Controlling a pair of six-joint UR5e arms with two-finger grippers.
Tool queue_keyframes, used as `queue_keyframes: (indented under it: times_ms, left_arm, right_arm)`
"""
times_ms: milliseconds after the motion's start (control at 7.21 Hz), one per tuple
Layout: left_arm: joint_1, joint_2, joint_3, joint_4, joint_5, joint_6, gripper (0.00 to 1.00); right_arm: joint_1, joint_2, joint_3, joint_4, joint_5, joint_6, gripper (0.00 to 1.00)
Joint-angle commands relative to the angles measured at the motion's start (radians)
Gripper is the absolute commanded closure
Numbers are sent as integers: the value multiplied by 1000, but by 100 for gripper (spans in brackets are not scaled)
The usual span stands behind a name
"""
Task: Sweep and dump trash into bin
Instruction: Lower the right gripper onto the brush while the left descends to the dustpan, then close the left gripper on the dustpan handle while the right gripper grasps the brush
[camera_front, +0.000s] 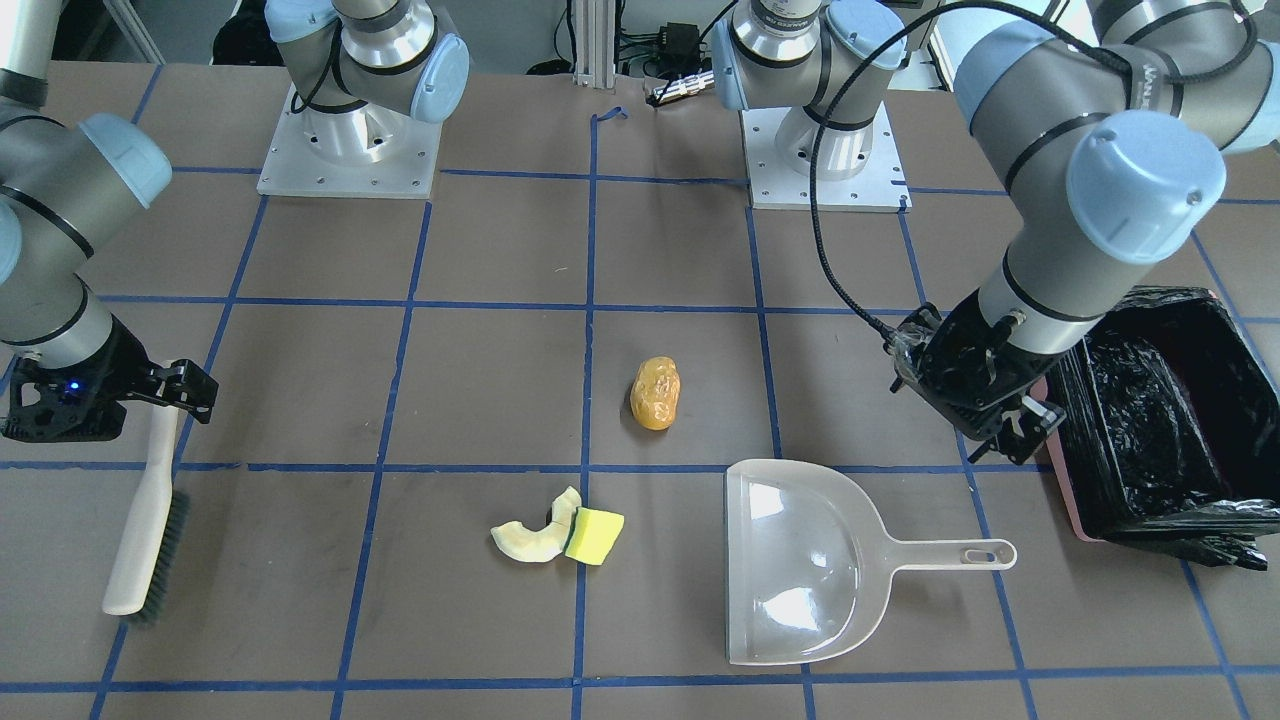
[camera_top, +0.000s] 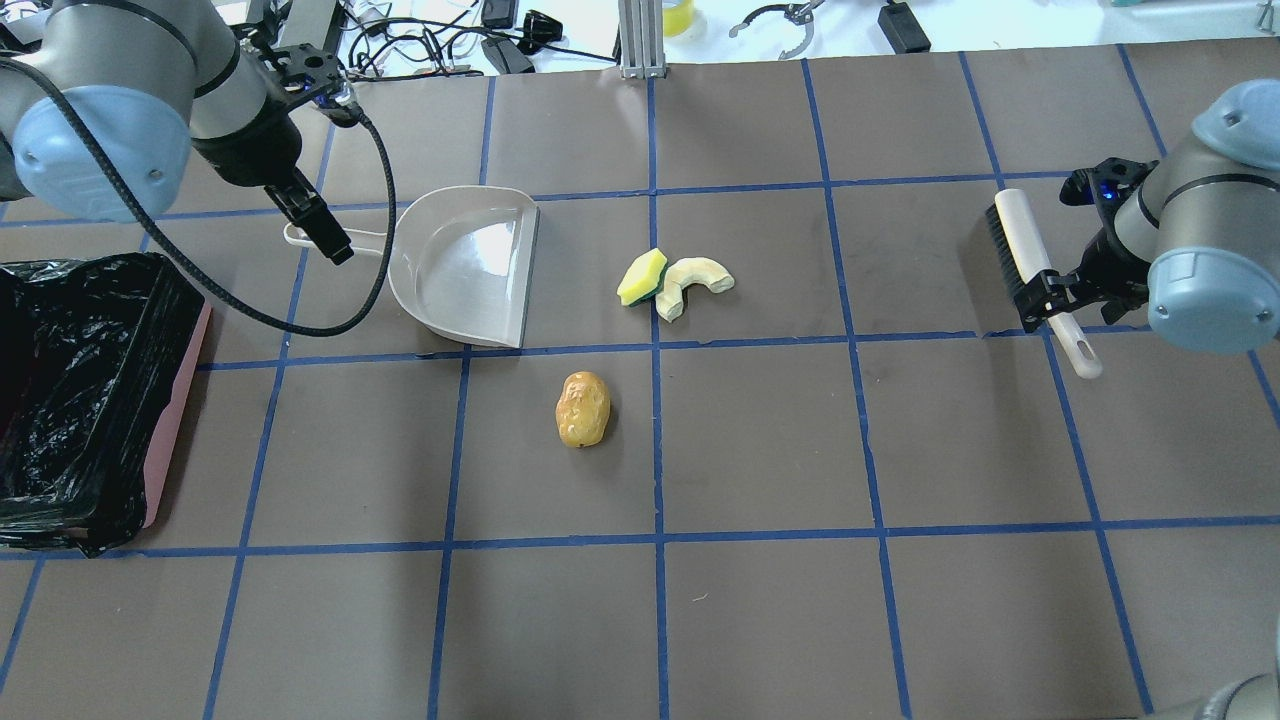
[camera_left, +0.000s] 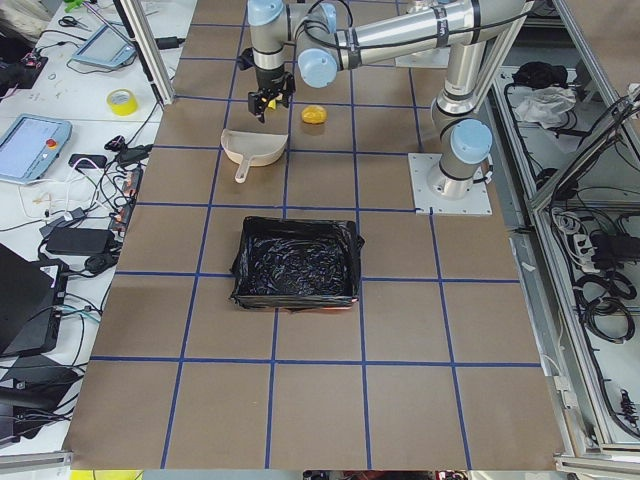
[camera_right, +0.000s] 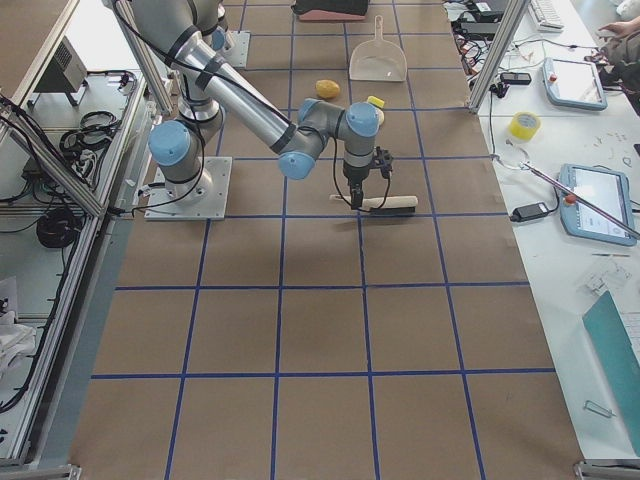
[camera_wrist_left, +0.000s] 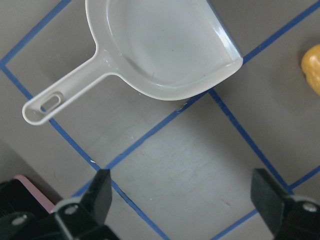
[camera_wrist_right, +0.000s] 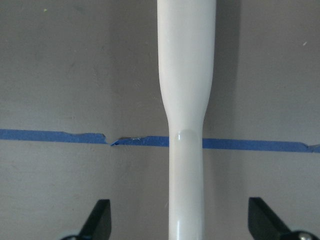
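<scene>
Left gripper (camera_wrist_left: 182, 189) open and empty, above the table (camera_top: 760, 620) near the dustpan (camera_top: 470, 265) handle. Bin (camera_top: 180, 395) at left table end. Right gripper (camera_wrist_right: 180, 210) open, jaws above the brush (camera_front: 150, 520) handle. Potato (camera_front: 655, 393), sponge (camera_front: 594, 535) and peel (camera_front: 530, 538) mid-table.

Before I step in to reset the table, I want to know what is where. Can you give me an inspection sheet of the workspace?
Surface: brown table with a blue tape grid.
Job's things: bin black-lined, nothing seen inside. dustpan flat, empty. brush lying on the table. Trash loose on the table: potato-like lump, yellow sponge touching a pale curved piece.
Clutter: nothing seen.
Grippers: left gripper open, empty, above the table near the dustpan handle. right gripper open, above the brush handle without touching it.
Cables: black cable loops from the left wrist.
Surroundings: tablet and yellow tape roll on the side bench.
</scene>
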Motion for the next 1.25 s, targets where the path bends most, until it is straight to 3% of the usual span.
queue_keyframes:
  times_ms: [0, 139, 277, 416, 1110]
  left_arm:
    - [11, -112, 1, 185, 58, 385, 0]
    - [11, -155, 10, 236, 91, 411, 0]
    - [11, -194, 16, 284, 90, 429, 0]
    - [11, -243, 16, 374, 90, 516, 2]
    - [41, -291, 4, 375, 80, 557, 9]
  right_arm:
    - [-1, -8, 29, -30, -5, -3, 12]
    - [-1, -6, 31, -28, -3, -2, 25]
    - [-1, -6, 29, -28, -5, -2, 31]
    - [-1, -5, 29, -28, -5, -2, 33]
    - [-19, -2, 28, -36, -3, -3, 36]
